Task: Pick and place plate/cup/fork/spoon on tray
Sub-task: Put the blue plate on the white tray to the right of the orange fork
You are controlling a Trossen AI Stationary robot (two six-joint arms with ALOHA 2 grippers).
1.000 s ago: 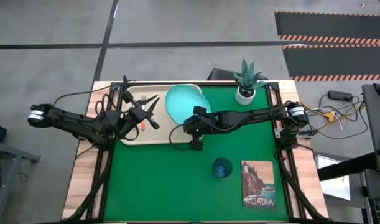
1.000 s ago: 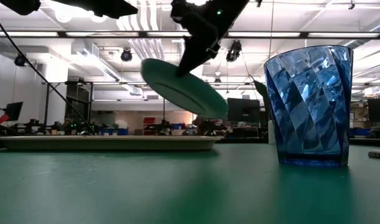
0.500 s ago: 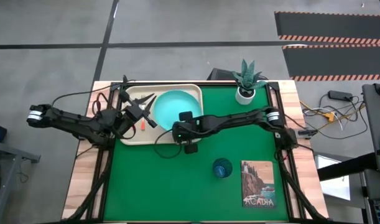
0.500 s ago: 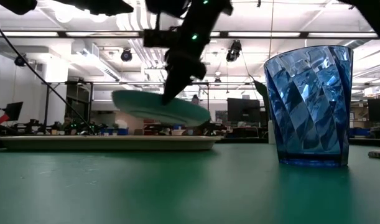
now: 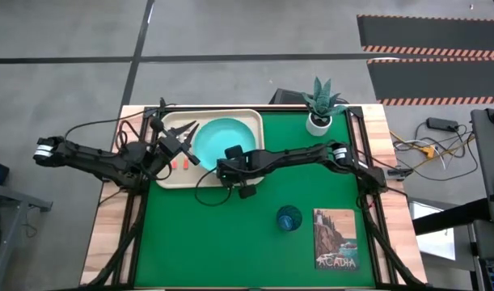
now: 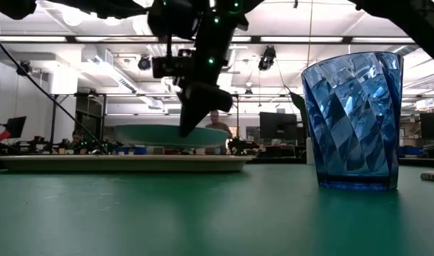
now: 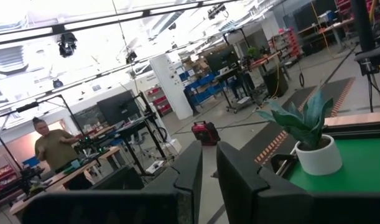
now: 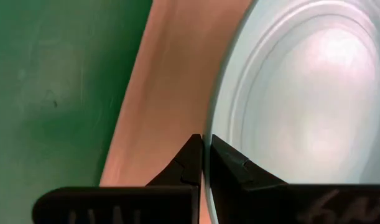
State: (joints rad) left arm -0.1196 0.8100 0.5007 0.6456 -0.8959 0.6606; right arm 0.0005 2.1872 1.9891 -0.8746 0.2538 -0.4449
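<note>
Green-covered surface [image 5: 230, 242], beige tray [image 5: 167, 181] at its far left. Right pincer [image 5: 228, 166] pinches the turquoise plate [image 5: 218, 137] by its rim, level just over the tray. Blue cup [image 5: 289, 218] remains off the tray. Left pincer [image 5: 184, 132], nearly pressed together, empty, above the tray; orange-red handles [image 5: 179, 164] lie there.

Grey concrete floor [image 5: 230, 32] around the bench, crossed by dark seams. Red-and-white hazard striping [image 5: 428, 50] edges dark mats at the far right. Overhead, white ceiling beams with strip lights [image 6: 96, 39]. Workstations with monitors [image 6: 277, 126] line the rear. A person [image 7: 53, 146] stands at a distant desk.
</note>
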